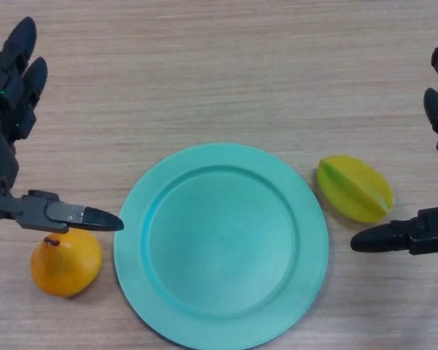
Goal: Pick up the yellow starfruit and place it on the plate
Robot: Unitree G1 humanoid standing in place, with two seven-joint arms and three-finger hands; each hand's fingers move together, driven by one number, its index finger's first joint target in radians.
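Your right hand [432,232]: fingers spread wide, thumb out, nothing held, just right of starfruit [355,188]. Starfruit on table [204,73], just beside plate [220,245] right rim, not on it. Your left hand [14,109]: open too, empty, thumb above orange [66,262] left of plate.

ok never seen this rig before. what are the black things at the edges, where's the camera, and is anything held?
The camera sits on a humanoid robot's head, looking down at a wooden table. The black shapes are its two hands: the left robot hand enters from the picture's left, the right robot hand from the right. Both are open and hold nothing. On the table lie a teal plate, bare, a yellow starfruit just right of it, and an orange fruit to its left, under the left thumb.
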